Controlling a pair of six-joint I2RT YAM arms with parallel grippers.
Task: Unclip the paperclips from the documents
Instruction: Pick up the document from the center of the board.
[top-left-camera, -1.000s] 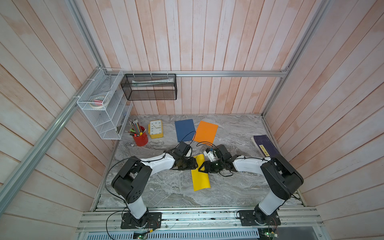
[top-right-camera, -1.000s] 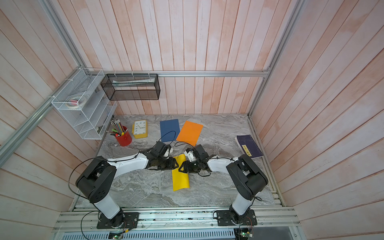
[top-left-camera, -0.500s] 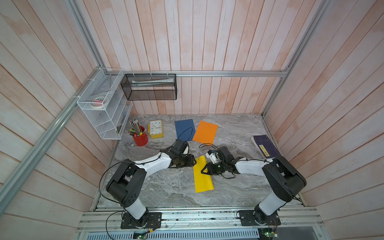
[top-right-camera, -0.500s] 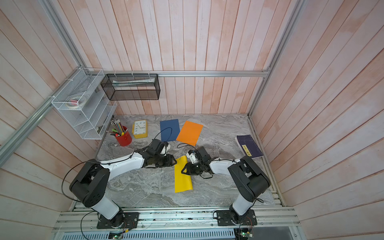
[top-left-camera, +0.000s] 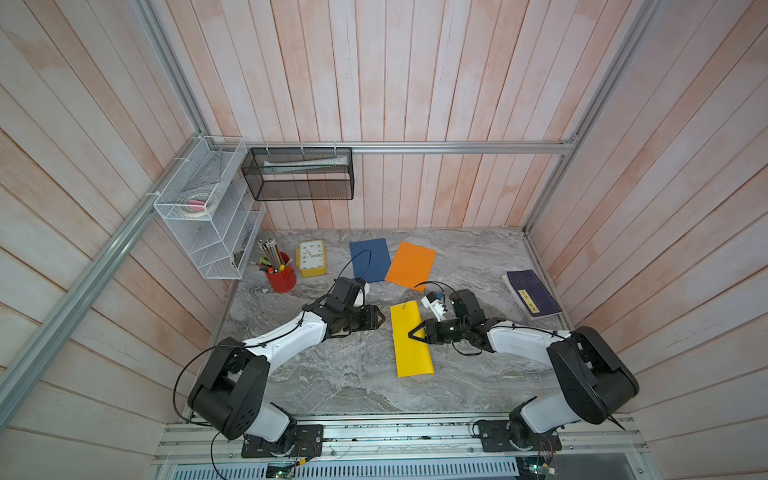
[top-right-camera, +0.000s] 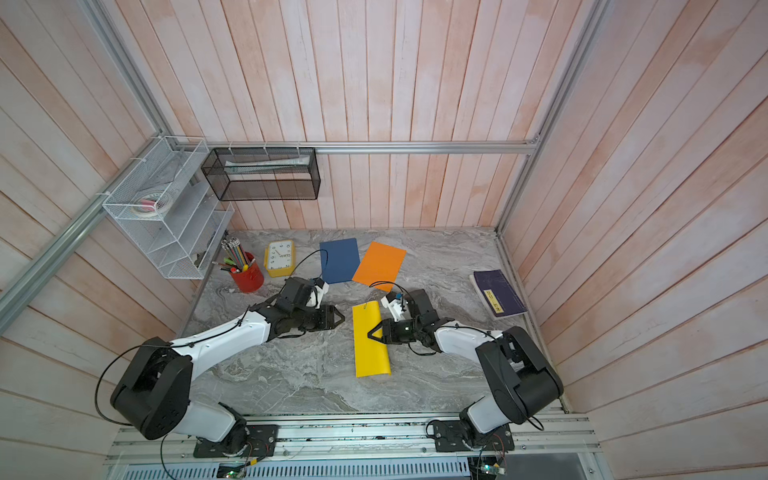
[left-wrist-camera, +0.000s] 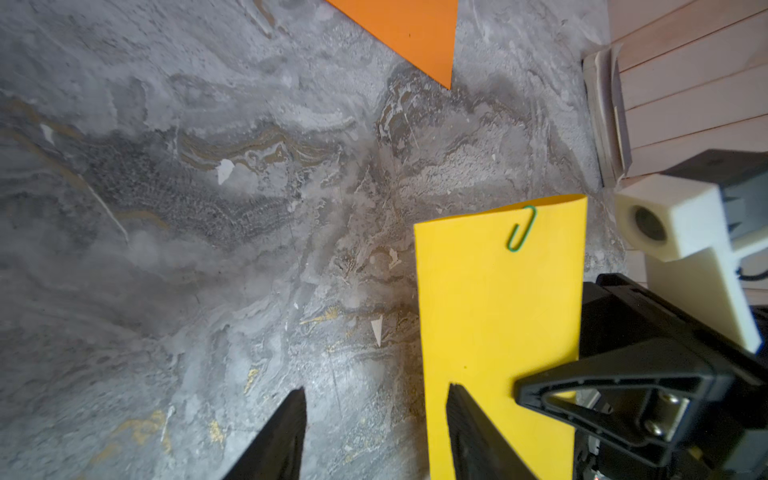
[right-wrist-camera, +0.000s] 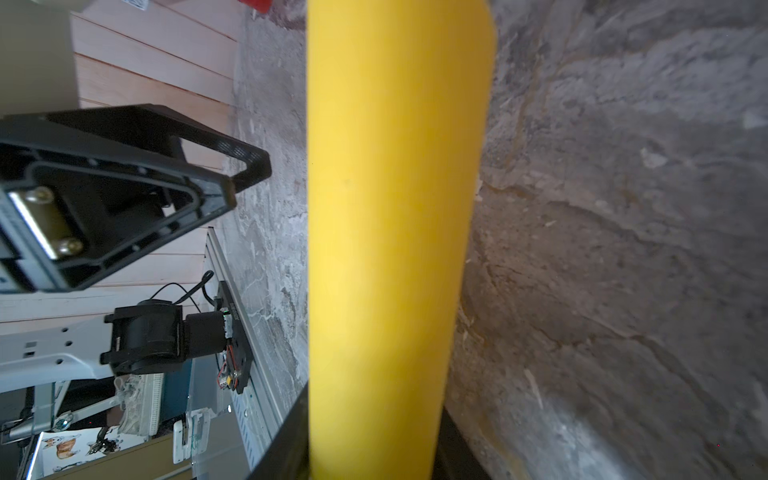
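Paper is the tricky part here. The yellow sheet (top-left-camera: 409, 357) looks light and limp, so it will likely bow where it is lifted and crease if squeezed hard. It lies mid-table (top-left-camera: 332, 374), its long sides running from the far edge toward the near edge.

The green paperclip (left-wrist-camera: 521, 228) sits on the sheet's far short edge, near the middle. It is probably stiff, springy wire, tiny and slick. It seems best taken by the end at the paper's edge and slid off outward, with the sheet held close by.

The right claw (top-left-camera: 412, 333) has a jaw on each face of the sheet's right long edge, about halfway along. I cannot tell whether it presses yet. The left claw (top-left-camera: 378, 322) hangs spread and empty just beside the left long edge.

The blue sheet (top-left-camera: 370, 259) and orange sheet (top-left-camera: 411, 266) lie touching near the far edge. Any clips on them are too small to see.

At the far left corner a red cup (top-left-camera: 282, 278) holds pencils (top-left-camera: 270, 249). On the walls, a white wire rack (top-left-camera: 208, 232) carries a tape roll (top-left-camera: 195, 205) on top. A black mesh basket (top-left-camera: 299, 187) holds something pale and long.
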